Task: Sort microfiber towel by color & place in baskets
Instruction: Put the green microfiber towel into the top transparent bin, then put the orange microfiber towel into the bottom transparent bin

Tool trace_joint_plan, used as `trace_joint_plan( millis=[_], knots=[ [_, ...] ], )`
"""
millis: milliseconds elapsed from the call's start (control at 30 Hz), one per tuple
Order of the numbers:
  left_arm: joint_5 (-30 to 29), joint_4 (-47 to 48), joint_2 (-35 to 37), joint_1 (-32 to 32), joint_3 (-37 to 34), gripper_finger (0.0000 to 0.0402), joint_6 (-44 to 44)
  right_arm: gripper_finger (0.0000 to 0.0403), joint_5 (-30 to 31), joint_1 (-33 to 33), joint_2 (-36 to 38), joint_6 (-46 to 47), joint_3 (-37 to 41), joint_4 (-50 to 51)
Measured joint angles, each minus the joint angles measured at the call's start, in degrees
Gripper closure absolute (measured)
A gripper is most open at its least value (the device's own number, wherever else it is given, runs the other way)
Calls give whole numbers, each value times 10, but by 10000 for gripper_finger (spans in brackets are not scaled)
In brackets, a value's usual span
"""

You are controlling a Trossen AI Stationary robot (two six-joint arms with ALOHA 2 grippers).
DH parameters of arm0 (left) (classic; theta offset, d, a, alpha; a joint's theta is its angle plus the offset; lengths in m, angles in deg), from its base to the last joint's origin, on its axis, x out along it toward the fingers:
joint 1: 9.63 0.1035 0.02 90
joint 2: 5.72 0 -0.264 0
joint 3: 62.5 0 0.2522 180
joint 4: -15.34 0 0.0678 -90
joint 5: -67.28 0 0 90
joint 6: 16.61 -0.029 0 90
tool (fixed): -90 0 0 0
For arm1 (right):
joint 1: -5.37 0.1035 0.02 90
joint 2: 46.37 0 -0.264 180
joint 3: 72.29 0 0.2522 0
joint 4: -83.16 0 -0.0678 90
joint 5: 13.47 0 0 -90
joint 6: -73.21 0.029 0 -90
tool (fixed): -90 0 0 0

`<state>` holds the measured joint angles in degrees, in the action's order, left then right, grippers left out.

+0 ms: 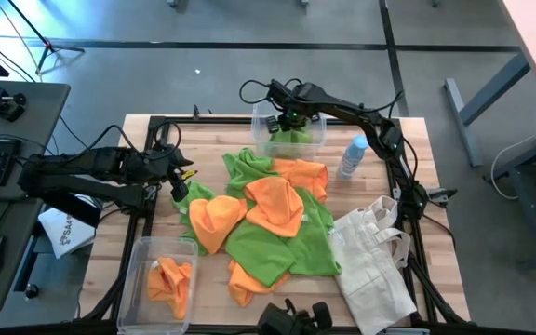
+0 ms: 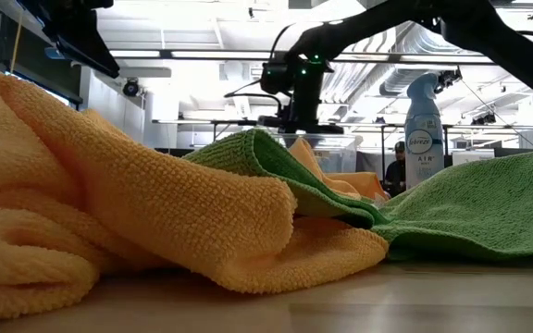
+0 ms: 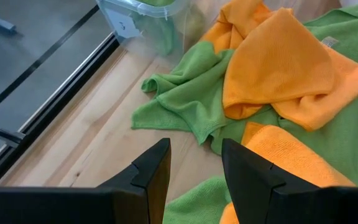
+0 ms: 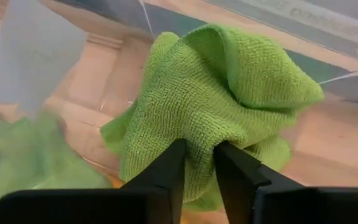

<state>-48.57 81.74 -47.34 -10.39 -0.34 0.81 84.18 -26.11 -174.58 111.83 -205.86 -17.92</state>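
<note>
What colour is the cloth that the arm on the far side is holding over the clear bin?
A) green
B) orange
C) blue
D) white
A: the right gripper has a green towel bunched between its fingers, over the far clear bin, seen from above and from that arm's own wrist camera.

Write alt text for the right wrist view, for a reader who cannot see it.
The right gripper hangs over a clear plastic basket, its two dark fingers standing close on either side of a fold of a bright green microfiber towel that lies crumpled inside. More green cloth shows blurred to one side.
</note>
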Motion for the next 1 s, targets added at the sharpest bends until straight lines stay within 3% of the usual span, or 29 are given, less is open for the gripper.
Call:
trace_joint_plan(
  millis=[233,467,800,1000],
  knots=[
    [0,0,0,0,0,268,0,272,11,8,1,0,-40,84],
    [0,0,0,0,0,268,1,267,107,44,4,-2,-154,160],
    [28,-1,0,0,0,268,4,276,181,142,145,31,-60,195],
    [40,-1,0,0,0,268,0,303,183,233,246,68,67,94]
  ],
)
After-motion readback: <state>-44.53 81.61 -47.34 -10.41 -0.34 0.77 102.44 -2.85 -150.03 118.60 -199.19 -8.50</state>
